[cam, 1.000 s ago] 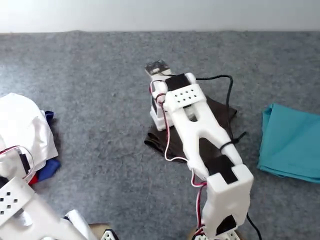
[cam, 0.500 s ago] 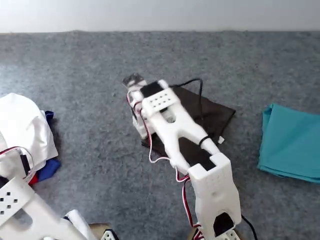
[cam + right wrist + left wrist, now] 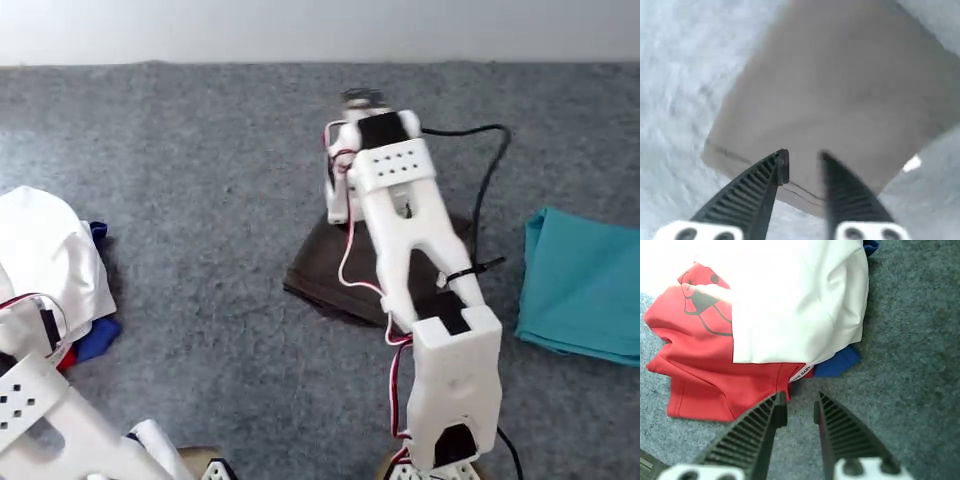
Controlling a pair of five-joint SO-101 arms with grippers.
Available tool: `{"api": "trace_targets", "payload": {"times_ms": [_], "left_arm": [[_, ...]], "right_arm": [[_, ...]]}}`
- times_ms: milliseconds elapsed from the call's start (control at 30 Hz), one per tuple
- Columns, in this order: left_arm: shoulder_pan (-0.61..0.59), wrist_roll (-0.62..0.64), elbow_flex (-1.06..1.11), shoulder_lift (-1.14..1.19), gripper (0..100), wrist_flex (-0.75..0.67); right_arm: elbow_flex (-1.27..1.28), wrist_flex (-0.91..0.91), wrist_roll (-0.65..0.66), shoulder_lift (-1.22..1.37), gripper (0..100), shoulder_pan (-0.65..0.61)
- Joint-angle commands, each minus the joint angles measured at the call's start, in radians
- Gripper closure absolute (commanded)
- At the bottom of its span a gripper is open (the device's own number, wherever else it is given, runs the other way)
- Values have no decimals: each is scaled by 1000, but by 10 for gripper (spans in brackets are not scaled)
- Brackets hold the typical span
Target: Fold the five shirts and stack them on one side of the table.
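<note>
Right gripper (image 3: 802, 161), jaws slightly parted and empty, hangs over the brown shirt (image 3: 322, 272) at the high view's centre. The shirt spreads from the claw toward the lower frame, its long axis left-right, nearest this arm.

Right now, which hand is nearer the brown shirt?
Right. The right hand hangs just over the brown shirt in mid-table; the left hand is far off, by the white shirt and red shirt.

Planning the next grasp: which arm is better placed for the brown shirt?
Right. The right gripper is at the brown shirt mid-table, fingers open; the left gripper is over the shirt pile at the table's edge.
</note>
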Motion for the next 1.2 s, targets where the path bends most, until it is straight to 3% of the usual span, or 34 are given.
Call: {"api": "trace_targets", "payload": {"times_ms": [0,100,333,600,800,933,1067,1167], "left_arm": [[3,-11,-7,3,902,-17],[3,-15,-13,3,902,-17],[2,-66,-13,-3,903,-17],[2,-64,-5,3,903,-15],[2,-66,-5,5,903,-15],[2,-66,-5,5,903,-15],[2,-66,-4,5,903,-12],[2,-66,-4,5,903,-15]], "right_arm": [[-37,45,-161,-77,649,15],[-21,45,-219,-150,600,12],[201,31,-267,-259,597,28],[434,-344,-330,-220,597,96],[539,-512,-344,-219,597,99],[560,-509,-344,-203,581,127],[555,-449,-342,-205,485,139],[555,-446,-339,-200,487,139]]}}
